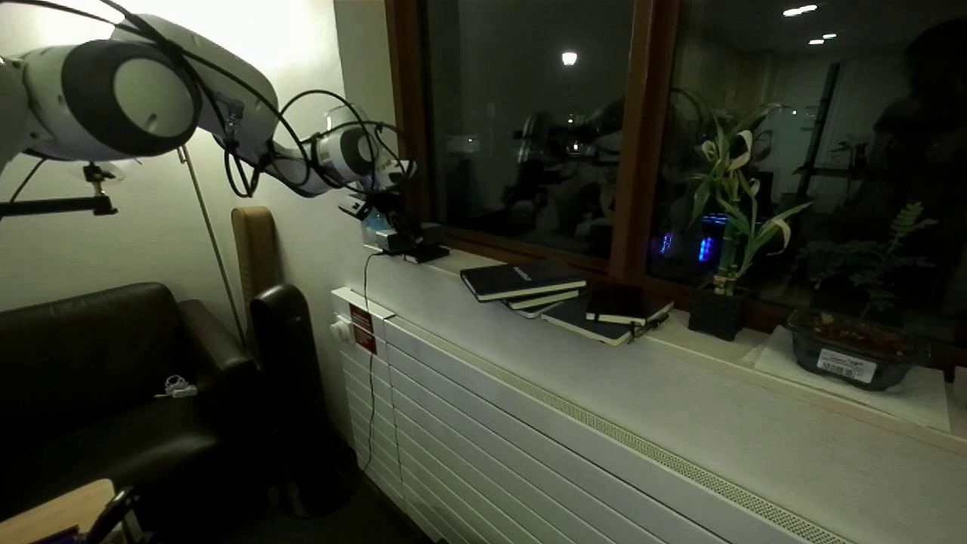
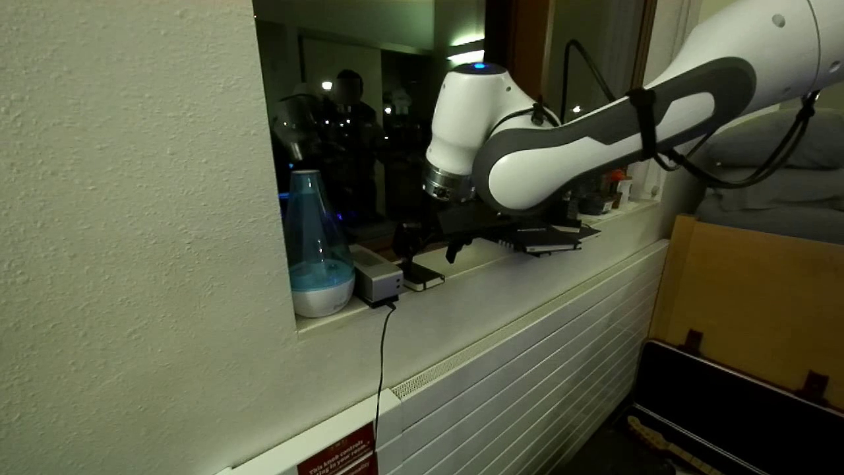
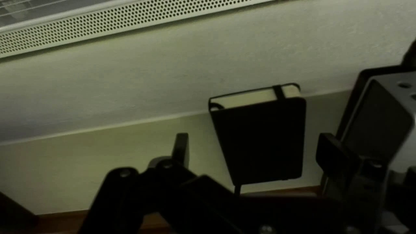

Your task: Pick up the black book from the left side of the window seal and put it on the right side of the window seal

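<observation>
The black book [image 3: 263, 139] lies flat on the window seal [image 3: 81, 169], its pale page edge toward the room. It also shows in both exterior views [image 1: 427, 255] [image 2: 423, 277], beside a grey box. My gripper [image 3: 254, 146] is open and empty in the wrist view, one finger on each side of the book with a gap to both. The right finger there is close to the grey box. In an exterior view the gripper [image 2: 432, 249] hangs over the book, near the seal. Its exact height above the seal is hard to tell.
The grey box [image 2: 379, 274] with a cable and a blue humidifier [image 2: 320, 270] stand at one end of the seal. Several dark books [image 1: 521, 279] lie stacked further along. A bamboo pot [image 1: 716, 313] and a planter [image 1: 854, 351] stand beyond them. The window runs close behind.
</observation>
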Controlling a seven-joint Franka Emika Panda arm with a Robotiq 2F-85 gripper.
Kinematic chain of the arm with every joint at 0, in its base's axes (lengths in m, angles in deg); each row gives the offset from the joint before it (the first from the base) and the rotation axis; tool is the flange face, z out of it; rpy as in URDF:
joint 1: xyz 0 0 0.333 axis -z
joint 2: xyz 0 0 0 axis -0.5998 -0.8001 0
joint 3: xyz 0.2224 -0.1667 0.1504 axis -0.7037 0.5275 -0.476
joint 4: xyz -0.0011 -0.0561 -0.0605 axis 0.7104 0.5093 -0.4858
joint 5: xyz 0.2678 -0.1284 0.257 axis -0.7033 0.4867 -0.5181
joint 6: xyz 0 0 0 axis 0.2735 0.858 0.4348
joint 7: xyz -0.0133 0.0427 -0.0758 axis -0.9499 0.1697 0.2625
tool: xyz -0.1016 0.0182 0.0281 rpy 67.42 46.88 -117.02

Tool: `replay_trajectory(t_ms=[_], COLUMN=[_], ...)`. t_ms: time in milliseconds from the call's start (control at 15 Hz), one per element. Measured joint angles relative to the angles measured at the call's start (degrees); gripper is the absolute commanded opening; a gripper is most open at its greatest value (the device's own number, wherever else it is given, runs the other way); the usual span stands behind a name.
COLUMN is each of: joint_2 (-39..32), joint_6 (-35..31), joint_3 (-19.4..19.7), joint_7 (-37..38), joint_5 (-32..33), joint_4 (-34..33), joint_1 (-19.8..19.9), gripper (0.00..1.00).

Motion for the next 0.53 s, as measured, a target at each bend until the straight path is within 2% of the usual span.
replay_trajectory(t_ms=[533], joint_2=[1.2], joint_6=[0.0], joint_3=[-5.3], joint_7=[-6.3], joint_5=[-5.6], joint_4=[0.2], joint_1=[3.8], gripper=[1.00])
